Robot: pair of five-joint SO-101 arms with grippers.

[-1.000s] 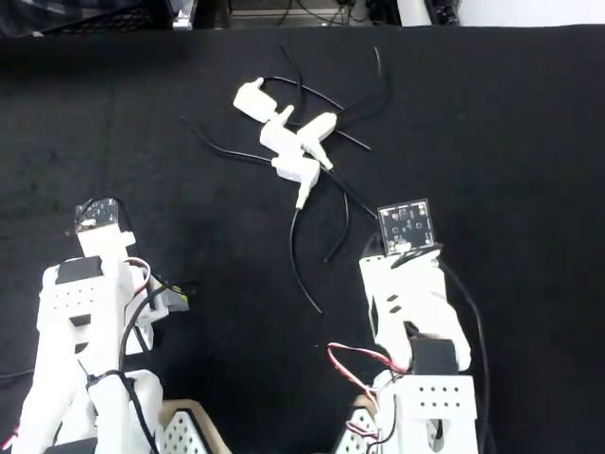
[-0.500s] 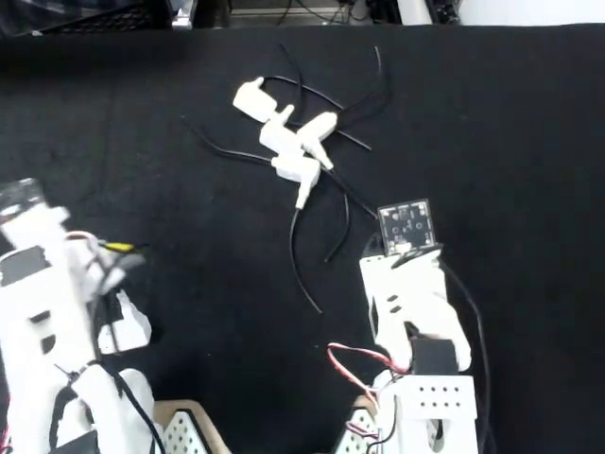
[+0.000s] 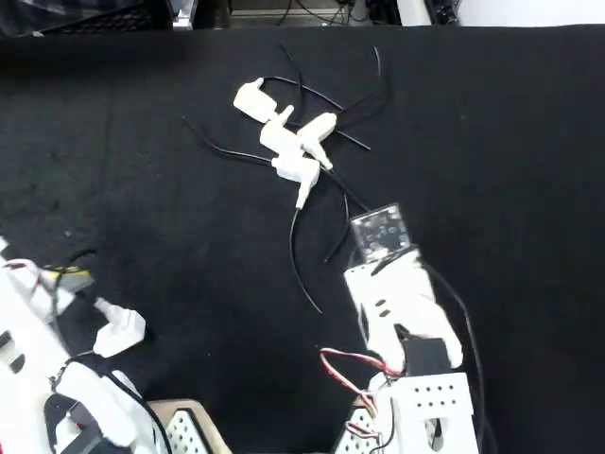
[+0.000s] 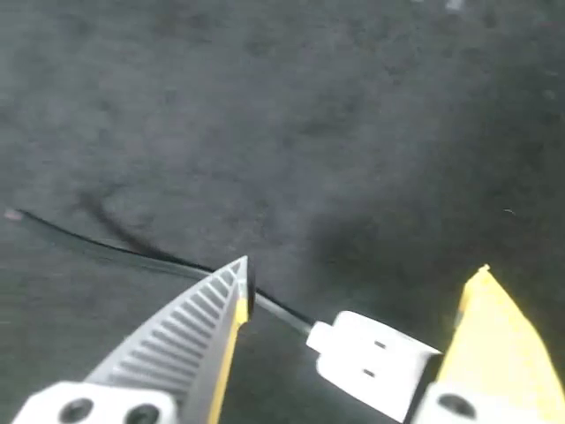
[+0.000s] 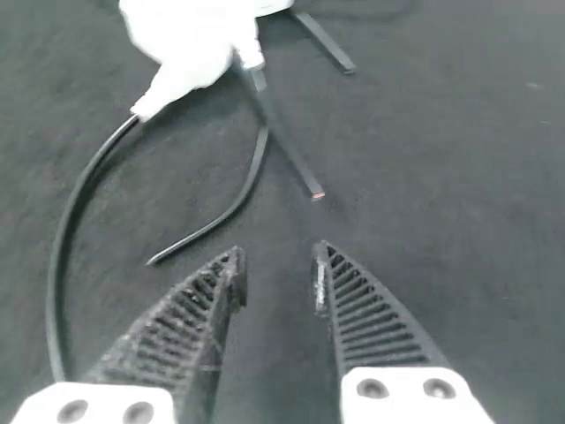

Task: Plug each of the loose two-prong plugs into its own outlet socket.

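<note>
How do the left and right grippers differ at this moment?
The left gripper is spread wide; the right gripper leaves a narrow gap. A white socket piece on a black cord lies inside the left gripper's opening; the right gripper frames bare black cloth. Both are open.

Four white plug and socket pieces [image 3: 288, 142] lie bunched at the upper centre of the high view, touching or overlapping, and their thin black cords [image 3: 292, 251] splay outward and downward. A fifth piece, a white socket [image 3: 118, 331] with two slots, lies flat at lower left, well apart.
</note>
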